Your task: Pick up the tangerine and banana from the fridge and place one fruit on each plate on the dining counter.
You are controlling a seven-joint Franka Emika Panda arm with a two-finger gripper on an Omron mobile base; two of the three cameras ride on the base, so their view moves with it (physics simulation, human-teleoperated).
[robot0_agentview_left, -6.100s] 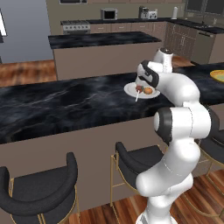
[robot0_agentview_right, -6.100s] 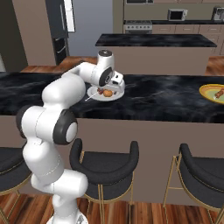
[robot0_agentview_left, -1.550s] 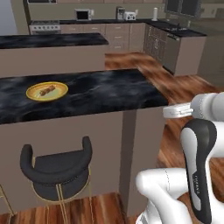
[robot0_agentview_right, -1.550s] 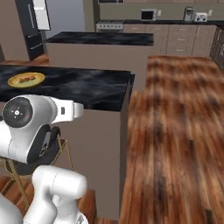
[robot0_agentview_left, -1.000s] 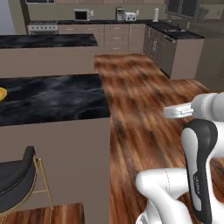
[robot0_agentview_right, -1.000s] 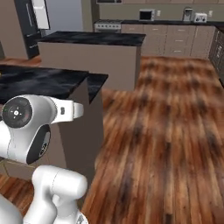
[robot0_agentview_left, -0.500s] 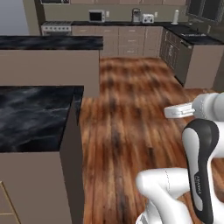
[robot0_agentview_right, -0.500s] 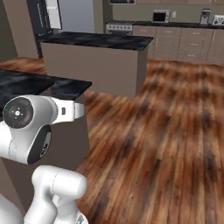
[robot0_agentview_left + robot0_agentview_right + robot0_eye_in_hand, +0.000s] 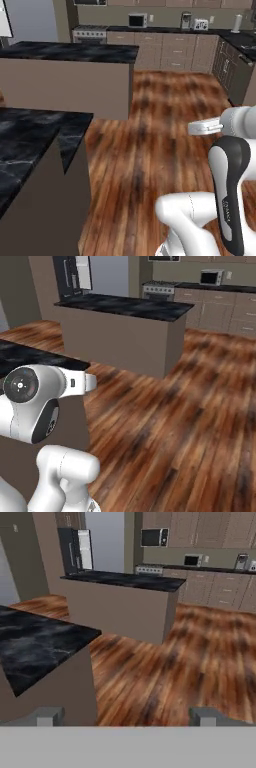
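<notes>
Left base view: dining counter (image 9: 30,145) corner at lower left, black marbled top, taupe side dropping to wood floor (image 9: 150,135). Wide open floor ahead between it and the kitchen island (image 9: 70,75). Back cabinets (image 9: 170,50) with microwave (image 9: 136,20) on top. White arm (image 9: 227,190) at lower right.

Right base view: fridge (image 9: 72,278) stands far left behind the island (image 9: 125,336), one black door open. Dining counter edge (image 9: 35,358) just behind the arm's joint (image 9: 30,401). Open floor (image 9: 190,421) to the right.

Hand view: gripper (image 9: 132,716) released, fingertips (image 9: 47,716) wide apart, nothing between them. Dining counter corner (image 9: 45,642) near left, island (image 9: 120,602) beyond, fridge (image 9: 75,549) far back left. Fruit and plates not visible.
</notes>
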